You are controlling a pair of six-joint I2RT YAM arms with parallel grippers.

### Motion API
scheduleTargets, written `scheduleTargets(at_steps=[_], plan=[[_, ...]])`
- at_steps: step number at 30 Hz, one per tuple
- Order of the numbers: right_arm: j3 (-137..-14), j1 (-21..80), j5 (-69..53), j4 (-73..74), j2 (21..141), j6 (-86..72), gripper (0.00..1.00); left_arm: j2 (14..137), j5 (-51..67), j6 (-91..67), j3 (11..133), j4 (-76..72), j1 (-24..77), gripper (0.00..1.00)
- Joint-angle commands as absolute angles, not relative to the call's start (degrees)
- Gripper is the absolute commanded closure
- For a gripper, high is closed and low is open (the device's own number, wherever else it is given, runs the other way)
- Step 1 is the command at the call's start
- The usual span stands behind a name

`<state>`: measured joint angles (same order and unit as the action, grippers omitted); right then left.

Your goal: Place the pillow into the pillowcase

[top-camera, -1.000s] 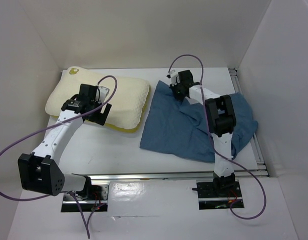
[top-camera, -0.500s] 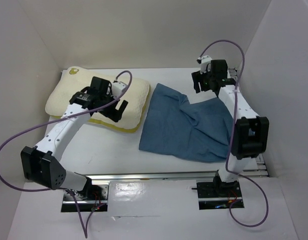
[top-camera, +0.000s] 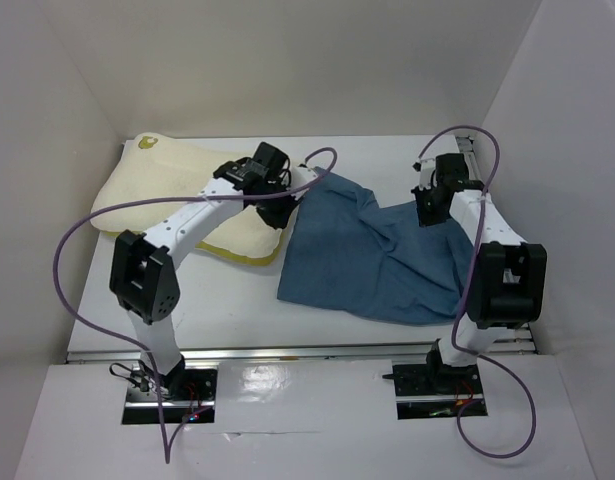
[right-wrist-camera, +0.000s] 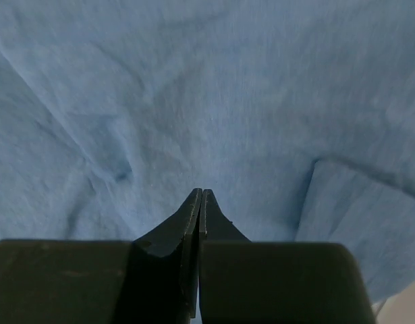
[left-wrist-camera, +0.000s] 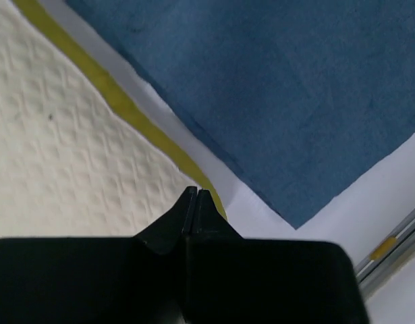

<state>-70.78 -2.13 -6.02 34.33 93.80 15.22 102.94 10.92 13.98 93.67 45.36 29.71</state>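
Both grippers are clenching shut, holding nothing you can see. Your right gripper [right-wrist-camera: 200, 192] is hanging over the pillowcase [top-camera: 367, 260], centre right, likely hunting its opening. Your left gripper [left-wrist-camera: 196, 192] is pointing at the yellow edge of the pillow [top-camera: 177, 190], upper left, likely for a pinch.

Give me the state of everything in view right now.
pillow, lying flat, not yet cased.
pillowcase, spread out beside it, wrinkled.
left end effector, shut, over the pillow's yellow edge.
right end effector, shut, over the pillowcase.
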Motion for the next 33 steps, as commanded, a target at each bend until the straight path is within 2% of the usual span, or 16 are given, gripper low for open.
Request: scheduleTargets(at_steps=[1, 4, 20, 26, 33], plan=[[-68.8, -2.9, -4.4, 37.0, 92.5, 13.8, 1.0, 106.8, 14.5, 16.0, 99.5, 45.1, 30.1, 0.97], [-67.4, -2.9, -3.4, 37.5, 92.5, 13.2, 1.0, 110.7, 15.0, 16.5, 101.5, 44.5, 31.1, 1.0], [-63.2, -3.4, 1.6, 36.7, 97.6, 8.1, 1.0, 128.8, 18.8, 17.6, 114.3, 41.6, 34.9, 1.0], [-63.0, -4.6, 2.2, 34.6, 101.5, 8.1, 1.0, 130.7, 18.3, 18.2, 113.1, 39.7, 34.9, 1.0], [-68.5, -4.6, 3.8, 32.2, 107.9, 7.6, 1.0, 131.2, 18.3, 18.7, 110.5, 38.6, 34.9, 1.0]])
